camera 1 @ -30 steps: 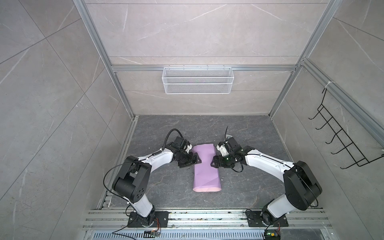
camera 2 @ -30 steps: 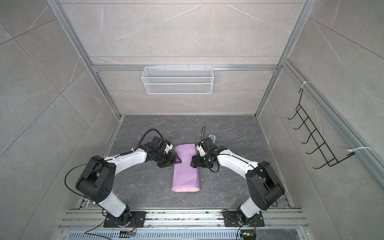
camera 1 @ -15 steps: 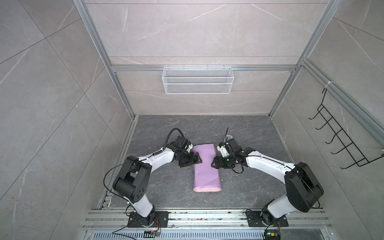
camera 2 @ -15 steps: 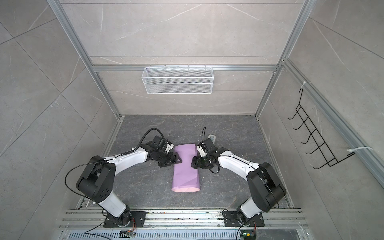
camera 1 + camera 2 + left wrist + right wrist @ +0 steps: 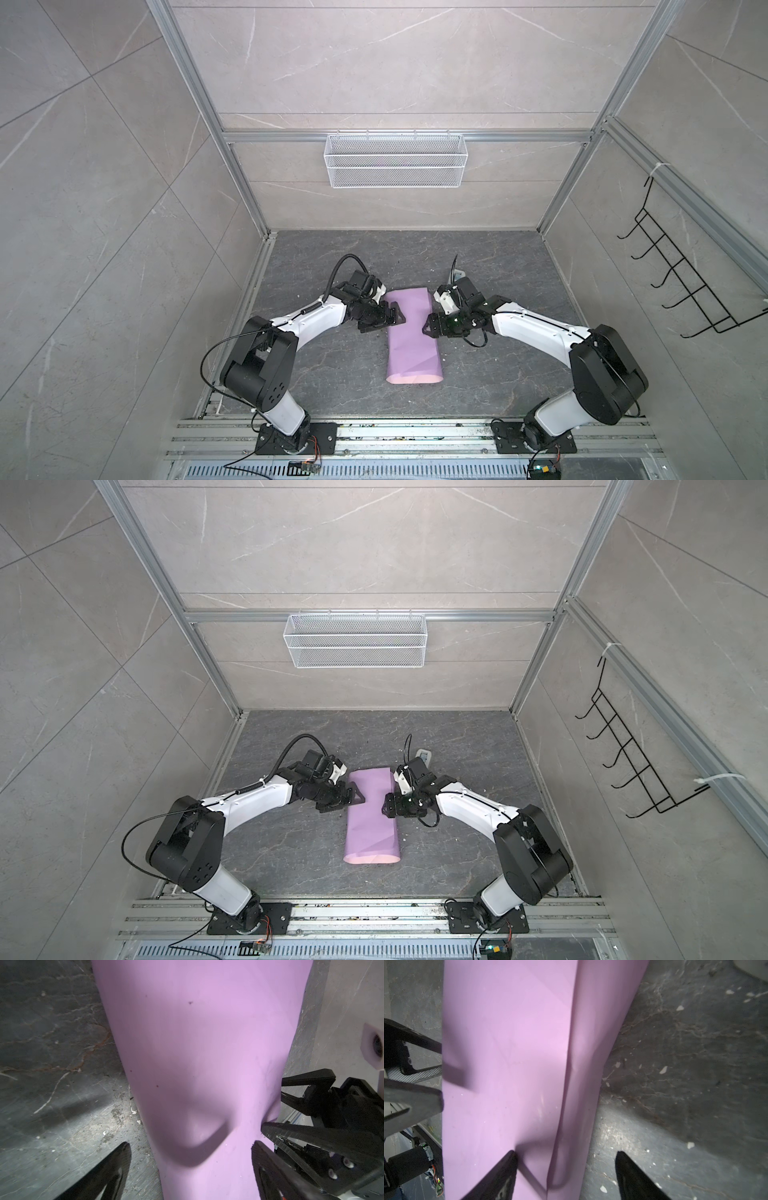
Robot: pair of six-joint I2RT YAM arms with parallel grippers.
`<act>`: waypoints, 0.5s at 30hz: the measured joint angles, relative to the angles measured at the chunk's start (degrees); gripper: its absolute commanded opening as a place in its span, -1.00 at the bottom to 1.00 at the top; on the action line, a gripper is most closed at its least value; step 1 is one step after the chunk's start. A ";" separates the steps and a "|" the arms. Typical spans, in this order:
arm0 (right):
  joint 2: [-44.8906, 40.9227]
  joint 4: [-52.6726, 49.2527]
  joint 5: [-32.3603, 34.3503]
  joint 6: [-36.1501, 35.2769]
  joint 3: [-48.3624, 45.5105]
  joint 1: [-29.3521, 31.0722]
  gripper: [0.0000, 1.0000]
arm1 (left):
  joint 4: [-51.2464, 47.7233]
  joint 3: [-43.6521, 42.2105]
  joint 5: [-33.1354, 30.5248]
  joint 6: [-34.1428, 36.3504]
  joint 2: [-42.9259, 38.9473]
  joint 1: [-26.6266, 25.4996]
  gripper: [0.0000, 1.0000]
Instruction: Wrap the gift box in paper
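Observation:
The paper (image 5: 411, 332) (image 5: 371, 816) lies folded over into a long lilac bundle on the dark floor, its pale pink inner face showing at the near open end. The gift box is hidden. My left gripper (image 5: 395, 318) (image 5: 191, 1147) is open and low at the bundle's left side, with one finger over the floor and the other over the paper. My right gripper (image 5: 428, 328) (image 5: 565, 1153) is open at the right side. One of its fingers rests on the paper's top and the other stands over the floor, so the folded edge lies between them.
A small grey-white tape dispenser (image 5: 457, 274) (image 5: 424, 755) stands on the floor just behind the right wrist. A white wire basket (image 5: 395, 160) hangs on the back wall. A black hook rack (image 5: 685, 286) is on the right wall.
The right gripper's jaws have narrowed a little. Both arms stay at almost the same places beside the paper bundle, which has not shifted.

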 measured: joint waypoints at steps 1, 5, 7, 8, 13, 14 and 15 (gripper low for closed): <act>0.00 0.07 0.00 0.00 -0.04 -0.02 0.50 | -0.22 0.00 -0.07 0.04 0.11 0.00 0.83; -0.15 0.15 0.00 0.00 -0.15 0.00 0.50 | -1.18 0.00 -0.35 0.55 0.76 0.00 0.83; -0.17 0.15 0.02 0.00 -0.15 0.00 0.50 | -1.62 0.00 -0.50 0.96 1.62 0.00 0.83; -0.22 0.13 0.04 0.00 -0.15 0.00 0.50 | -1.77 0.00 -0.35 1.09 2.19 0.00 0.82; -0.72 -0.76 0.33 0.02 -0.13 -0.02 0.51 | -1.64 0.13 0.07 1.62 2.82 0.11 0.83; -0.87 -1.03 0.37 0.02 -0.13 -0.02 0.52 | -1.62 0.13 0.09 1.68 2.84 0.13 0.82; -0.98 -1.40 0.37 0.02 -0.09 -0.02 0.52 | -1.57 0.15 0.11 1.73 2.86 0.13 0.83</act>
